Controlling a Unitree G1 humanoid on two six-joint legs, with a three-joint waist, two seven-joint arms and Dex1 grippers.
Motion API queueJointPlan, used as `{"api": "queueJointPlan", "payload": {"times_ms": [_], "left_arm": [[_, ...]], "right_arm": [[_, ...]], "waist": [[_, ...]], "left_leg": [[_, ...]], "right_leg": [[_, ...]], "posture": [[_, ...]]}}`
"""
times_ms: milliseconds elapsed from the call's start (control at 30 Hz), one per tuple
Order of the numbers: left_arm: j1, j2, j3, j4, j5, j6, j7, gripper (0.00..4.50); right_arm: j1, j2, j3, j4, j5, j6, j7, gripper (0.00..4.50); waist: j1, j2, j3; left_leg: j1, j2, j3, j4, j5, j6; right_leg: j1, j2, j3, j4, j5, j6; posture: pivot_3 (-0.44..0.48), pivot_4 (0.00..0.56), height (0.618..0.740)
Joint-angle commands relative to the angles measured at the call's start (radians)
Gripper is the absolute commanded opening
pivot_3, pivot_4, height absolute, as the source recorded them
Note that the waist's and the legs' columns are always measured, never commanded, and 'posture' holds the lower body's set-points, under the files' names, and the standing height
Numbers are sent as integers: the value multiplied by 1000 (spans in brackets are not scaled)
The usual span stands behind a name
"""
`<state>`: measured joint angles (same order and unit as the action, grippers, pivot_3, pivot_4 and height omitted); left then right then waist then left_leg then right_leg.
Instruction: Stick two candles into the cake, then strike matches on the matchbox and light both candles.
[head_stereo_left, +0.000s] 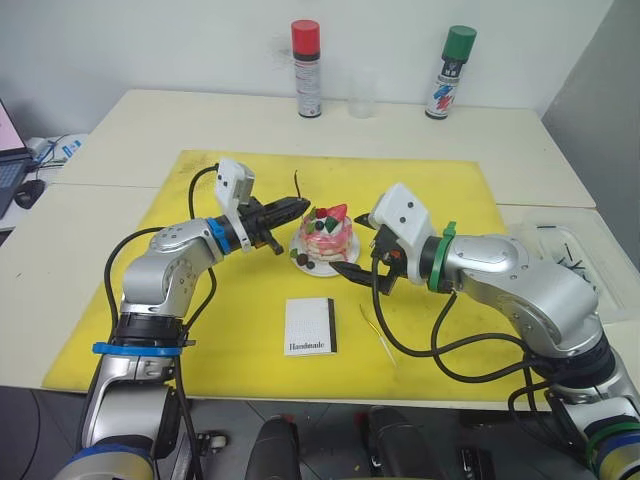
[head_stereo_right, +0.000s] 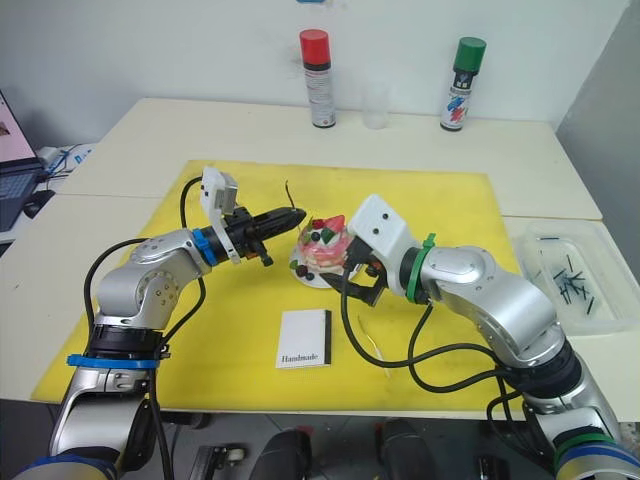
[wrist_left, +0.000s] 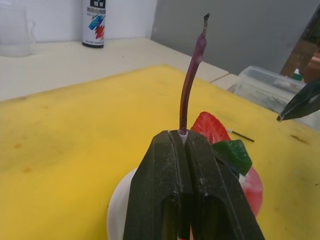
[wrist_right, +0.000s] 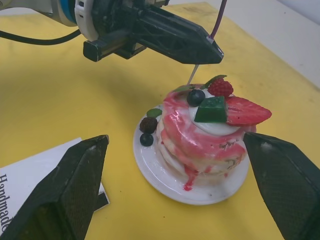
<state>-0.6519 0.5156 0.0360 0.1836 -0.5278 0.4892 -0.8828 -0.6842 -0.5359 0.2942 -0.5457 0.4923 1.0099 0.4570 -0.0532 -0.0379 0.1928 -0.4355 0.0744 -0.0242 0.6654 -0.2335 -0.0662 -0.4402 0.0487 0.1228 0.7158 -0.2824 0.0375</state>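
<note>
Cake (head_stereo_left: 328, 238) on its small white plate (wrist_right: 165, 179) sits near the middle of the yellow mat (head_stereo_left: 200, 320) that covers the pale bench (head_stereo_left: 150, 120), with a red strawberry slice and a green piece on top. From the left, the left claw (head_stereo_left: 300, 207) reaches in level with the cake's top, its two black fingers pressed together on a candle (wrist_left: 191, 75); in the left wrist view the stick rises upright from the fingertips, dark and slightly bent, with a dark wick at its tip, and its pale lower end pokes out just above the cake. The right claw (wrist_right: 177, 187) hovers at the cake's other side, fingers spread wide, with the cake and plate between them but not touched. Nearer the bench's front edge lies the white matchbox (head_stereo_left: 310, 326), flat on the mat, "Handmade" printed on it. A second pale candle (head_stereo_left: 378, 330) lies on the mat just right of the box. Further right, a clear tray (head_stereo_right: 570, 275) holds dark matches (head_stereo_right: 570, 272). Two spray cans, red-capped (head_stereo_left: 307, 68) and green-capped (head_stereo_left: 450, 72), stand at the back.
</note>
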Motion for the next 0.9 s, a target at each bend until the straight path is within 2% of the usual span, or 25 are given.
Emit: {"api": "queueJointPlan", "payload": {"times_ms": [33,367,733,900], "left_arm": [[-30,-22,14,0,7,-22,3,0],[-41,-38,6,31,58,-71,-13,0],[45,-63,-13,21,116,-148,-24,0],[80,-108,-20,70,155,-220,15,0]], "right_arm": [[-4,4,-30,-32,-6,-7,10,4479],[5,8,-21,-41,-8,-3,14,4479],[12,6,-17,-48,-20,-7,17,4479],[22,8,-13,-47,-31,-17,17,4479]], "waist": [[0,0,0],[0,0,0],[1,0,0],[2,0,0]], "left_leg": [[0,0,0,0,0,0],[0,0,0,0,0,0],[0,0,-1,0,0,0],[1,0,0,0,0,0]], "right_leg": [[0,0,0,0,0,0],[0,0,0,0,0,0],[1,0,0,0,0,0],[1,0,0,0,0,0]], "posture": [[0,150,689],[0,150,689],[0,150,689],[0,150,689]]}}
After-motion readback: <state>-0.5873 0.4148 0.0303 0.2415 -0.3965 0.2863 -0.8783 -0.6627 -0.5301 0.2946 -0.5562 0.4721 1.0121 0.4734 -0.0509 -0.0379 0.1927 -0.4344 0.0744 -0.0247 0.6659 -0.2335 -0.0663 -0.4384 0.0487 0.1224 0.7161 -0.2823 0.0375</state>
